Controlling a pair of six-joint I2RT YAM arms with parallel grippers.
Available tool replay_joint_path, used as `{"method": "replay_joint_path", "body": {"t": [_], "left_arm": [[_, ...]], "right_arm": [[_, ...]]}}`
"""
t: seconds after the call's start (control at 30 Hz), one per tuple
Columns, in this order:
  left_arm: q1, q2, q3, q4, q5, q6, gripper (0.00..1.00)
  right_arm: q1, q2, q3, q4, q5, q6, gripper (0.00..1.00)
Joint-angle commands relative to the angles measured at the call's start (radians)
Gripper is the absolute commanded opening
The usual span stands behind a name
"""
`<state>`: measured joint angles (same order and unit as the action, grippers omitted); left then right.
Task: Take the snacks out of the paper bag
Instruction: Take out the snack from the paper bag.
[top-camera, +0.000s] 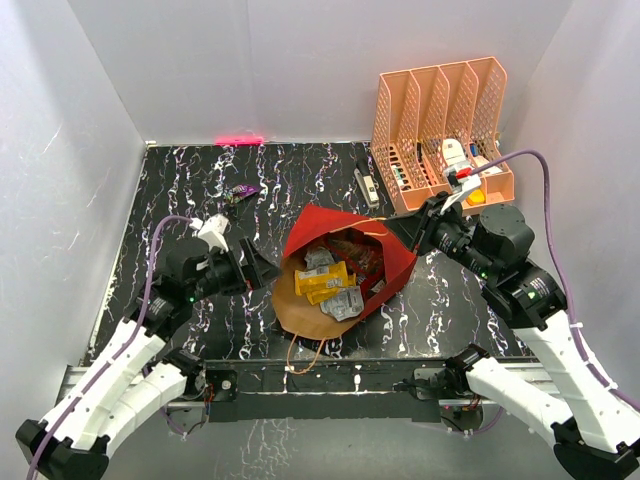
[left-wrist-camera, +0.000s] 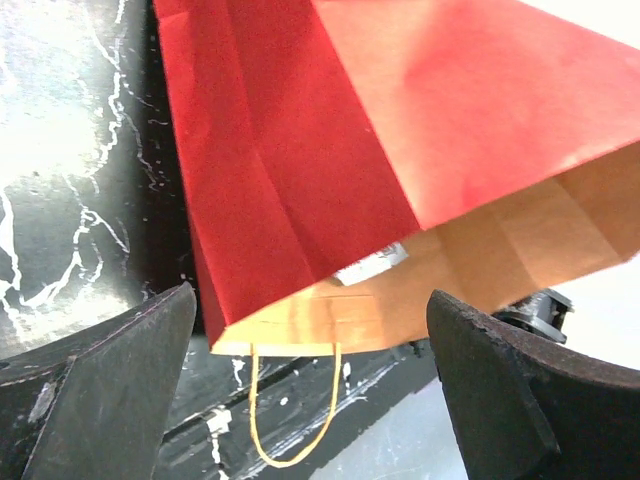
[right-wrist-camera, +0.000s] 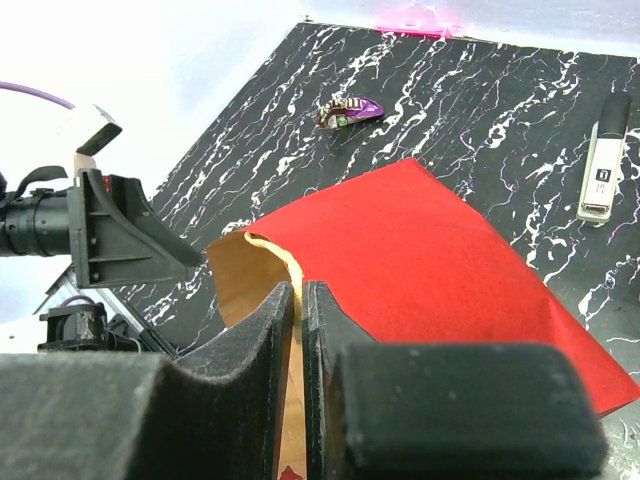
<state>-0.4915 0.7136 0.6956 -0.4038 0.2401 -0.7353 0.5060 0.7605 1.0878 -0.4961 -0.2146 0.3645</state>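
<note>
On the bench (top-camera: 200, 180) the paper bag (top-camera: 345, 262) lies with its mouth gaping. Right fingers (right-wrist-camera: 262, 350) are pinched on its cord handle; hold that up. Left fingers (left-wrist-camera: 110, 390), spread wide beside the mouth, should reach in for the snacks (top-camera: 330, 283) just beyond.

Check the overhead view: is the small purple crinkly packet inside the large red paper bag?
No, the purple packet lies on the black marbled table, apart from the red paper bag.

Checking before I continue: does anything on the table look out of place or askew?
The paper bag lies slumped on its side, mouth gaping, snacks inside. One purple packet sits alone on the table, apart from the bag.
</note>
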Motion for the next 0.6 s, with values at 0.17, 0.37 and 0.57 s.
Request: {"method": "replay_joint_path", "body": {"t": [0.17,0.37,0.57], "left_arm": [[-0.104,-0.069,-0.004,0.088,-0.002,-0.115,0.95],[-0.269,-0.007,-0.051,0.226,-0.081,-0.139,0.91],[-0.656,0.21,0.066,0.201,-0.458,0.01,0.9]], "right_arm": [[0.002,-0.03,-0.018,0.078,0.006,0.002,0.12],[0.002,-0.015,0.003,0.072,0.006,-0.001,0.12],[0.001,-0.009,0.011,0.07,0.008,-0.002,0.12]]}}
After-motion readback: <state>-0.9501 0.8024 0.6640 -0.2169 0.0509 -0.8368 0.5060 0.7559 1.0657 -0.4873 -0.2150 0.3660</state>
